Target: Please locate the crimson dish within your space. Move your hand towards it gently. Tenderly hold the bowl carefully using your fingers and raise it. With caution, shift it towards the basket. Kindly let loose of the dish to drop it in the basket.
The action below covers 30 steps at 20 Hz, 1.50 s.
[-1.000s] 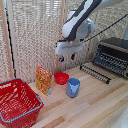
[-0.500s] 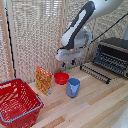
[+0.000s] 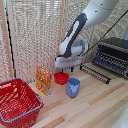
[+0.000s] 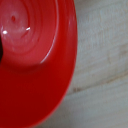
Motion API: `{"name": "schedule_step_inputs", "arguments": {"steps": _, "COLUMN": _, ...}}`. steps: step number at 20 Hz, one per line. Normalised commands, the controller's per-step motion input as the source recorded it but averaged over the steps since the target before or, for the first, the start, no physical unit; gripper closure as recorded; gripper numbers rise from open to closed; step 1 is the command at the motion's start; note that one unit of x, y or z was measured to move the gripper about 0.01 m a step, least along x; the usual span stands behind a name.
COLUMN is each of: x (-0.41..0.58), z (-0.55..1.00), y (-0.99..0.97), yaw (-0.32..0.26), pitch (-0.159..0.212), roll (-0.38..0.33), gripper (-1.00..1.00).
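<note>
The small red bowl (image 3: 61, 78) sits on the wooden table between an orange box and a blue cup. My white gripper (image 3: 67, 69) hangs just above the bowl's rim with its short dark fingers pointing down, and it looks open and empty. In the wrist view the bowl (image 4: 30, 60) fills most of the picture from very close, with a sliver of a dark finger (image 4: 1, 51) at its edge. The large red wire basket (image 3: 17, 102) with a blue-grey rim stands on the table at the exterior view's lower left, well apart from the bowl.
An orange box (image 3: 43, 80) stands upright just beside the bowl. A blue cup (image 3: 73, 87) stands close in front of it. A toaster oven (image 3: 113, 55) and a dark wire rack (image 3: 96, 73) are at the exterior view's right. A slatted screen stands behind.
The arm has come down, bringing the gripper closer over the red bowl. The bowl, cup, box and basket have not moved.
</note>
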Motion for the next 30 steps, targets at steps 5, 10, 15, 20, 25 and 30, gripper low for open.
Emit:
{"name": "schedule_step_inputs", "arguments": {"steps": 5, "x": 0.346, "z": -0.24, "y": -0.03, "yaw": -0.017, "pitch": 0.065, "roll": -0.009, "gripper": 1.00}}
{"name": "schedule_step_inputs", "arguments": {"steps": 10, "x": 0.215, "z": -0.12, "y": 0.00, "yaw": -0.001, "pitch": 0.084, "roll": -0.012, "gripper": 1.00}}
{"name": "schedule_step_inputs", "arguments": {"steps": 15, "x": 0.003, "z": -0.03, "y": 0.00, "yaw": 0.000, "pitch": 0.034, "roll": -0.002, "gripper": 1.00}}
{"name": "schedule_step_inputs", "arguments": {"steps": 20, "x": -0.028, "z": 0.26, "y": 0.00, "yaw": -0.016, "pitch": 0.000, "roll": 0.000, "gripper": 1.00}}
{"name": "schedule_step_inputs", "arguments": {"steps": 25, "x": 0.000, "z": 0.76, "y": 0.00, "yaw": 0.000, "pitch": 0.012, "roll": 0.000, "gripper": 1.00}}
{"name": "schedule_step_inputs", "arguments": {"steps": 30, "x": 0.000, "z": 0.96, "y": 0.00, "yaw": 0.018, "pitch": 0.060, "roll": 0.034, "gripper": 1.00}}
